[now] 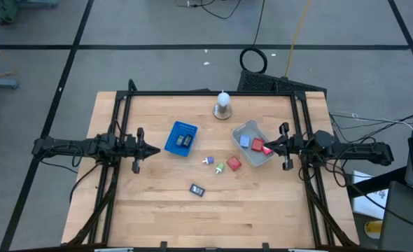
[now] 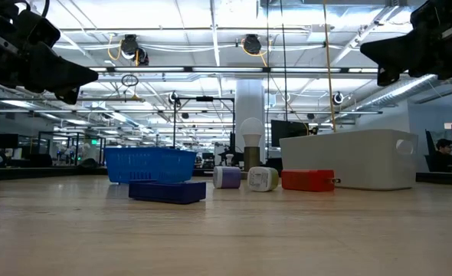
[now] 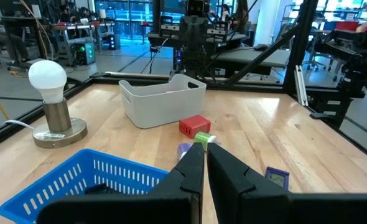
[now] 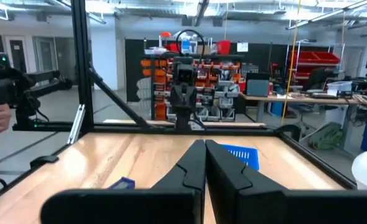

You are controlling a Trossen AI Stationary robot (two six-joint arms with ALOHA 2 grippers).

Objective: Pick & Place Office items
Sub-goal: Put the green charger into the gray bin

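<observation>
Office items (image 1: 218, 165) between both closed fingers.

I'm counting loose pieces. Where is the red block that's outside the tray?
In the high view the red block lies on the table near the middle, just off the clear grey tray toward the left arm, beside the small green piece.

A pale wooden table top (image 1: 157, 203) stands on grey carpet tiles with dark seams (image 1: 157, 66). Beyond lies an open workshop under a white ceiling with strip lights (image 2: 211, 31), with red storage shelves (image 4: 314, 62)
</observation>
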